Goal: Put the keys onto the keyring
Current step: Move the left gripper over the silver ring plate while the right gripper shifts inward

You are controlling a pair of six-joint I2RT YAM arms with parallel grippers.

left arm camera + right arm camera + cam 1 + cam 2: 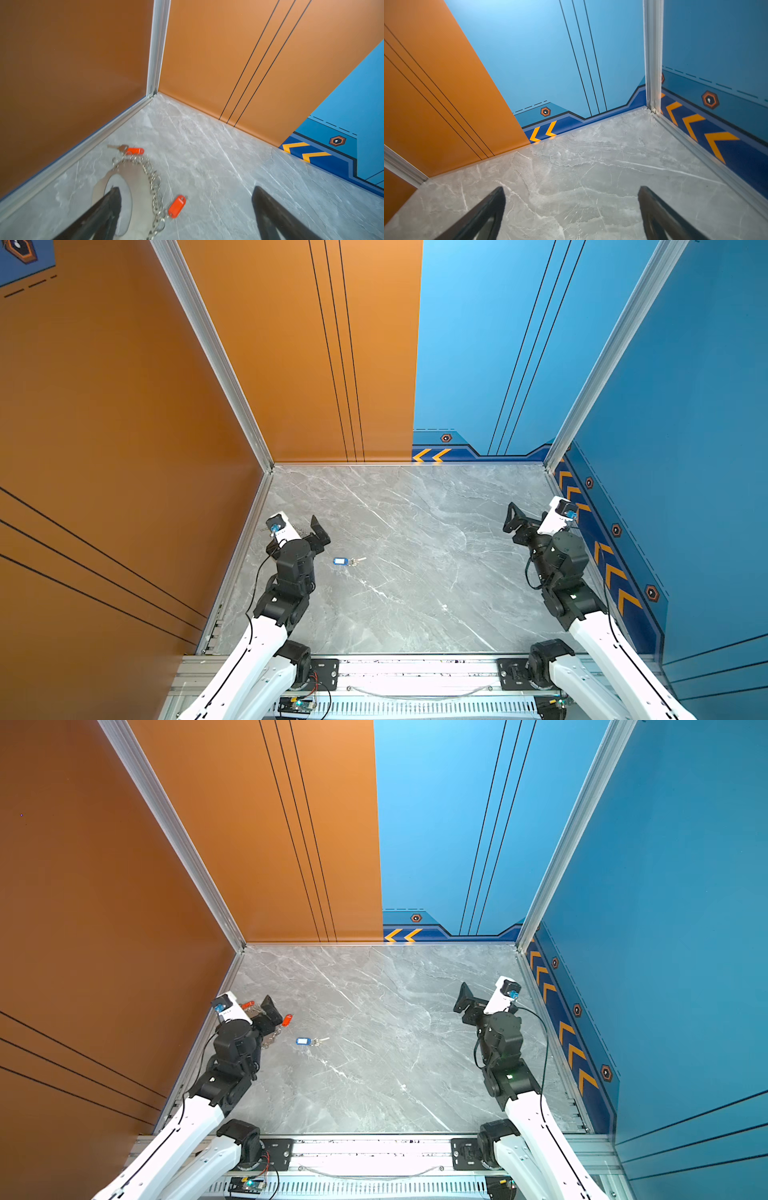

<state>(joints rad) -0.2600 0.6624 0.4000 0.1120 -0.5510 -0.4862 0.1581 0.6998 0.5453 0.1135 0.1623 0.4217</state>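
Keyring [141, 176] beneath spread left jaws, blue-tagged key [347, 561] nearby, right jaws spread, empty

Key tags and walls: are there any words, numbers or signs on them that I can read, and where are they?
No words or numbers can be read anywhere.
Small blue rectangular plastic key tag: pale label window, too small to read.
Two red rectangular plastic key tags: no writing shows.
Dark blue wall stripe: yellow arrow chevrons, no letters.
Orange hexagon wall badge: a white keyhole-like mark, no letters.
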